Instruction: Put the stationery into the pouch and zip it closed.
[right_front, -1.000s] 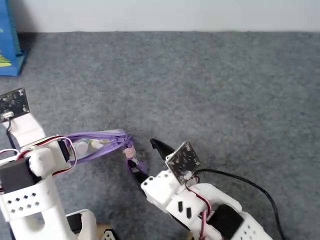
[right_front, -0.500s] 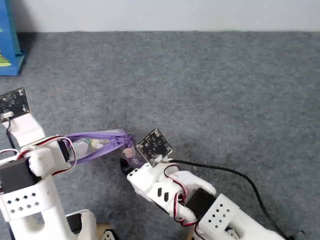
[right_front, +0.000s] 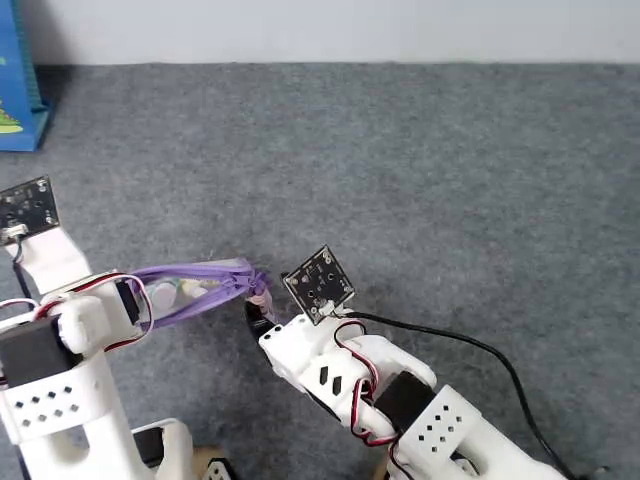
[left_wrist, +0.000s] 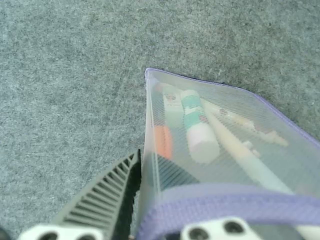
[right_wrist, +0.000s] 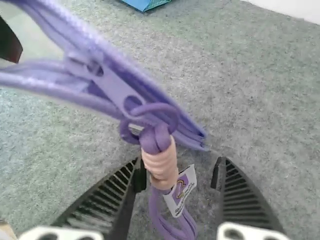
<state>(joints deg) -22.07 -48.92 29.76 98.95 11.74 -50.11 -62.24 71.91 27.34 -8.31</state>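
Left claw (right_front: 138, 298) is clenching on the left end of the purple mesh pouch (right_front: 195, 285), holding it up off the grey carpet (right_front: 450, 180) at near left. Stationery is sitting inside: a glue stick (left_wrist: 196, 127), an orange piece (left_wrist: 163, 141) and pale pens (left_wrist: 245, 155) are showing through the mesh.

Right claw (right_wrist: 178, 172) is released, jaws standing either side of the zip cord (right_wrist: 156, 131) with its pink bead (right_wrist: 161, 164), not gripping. The slider (right_wrist: 107, 87) is sitting at the pouch's right end, and the tapes seem to be splitting apart towards the left arm, so the zip looks mostly undone.

Step in hand, as I read it: grabbing the cord.
- Close on the bead or just above it, near the slider, not on the dangling tag (right_wrist: 181, 192).
- Then pull along the zip line towards the left, level with the tapes, while the left claw is keeping the pouch taut.
- A sideways tug would probably jam the slider or yank the pouch loose.
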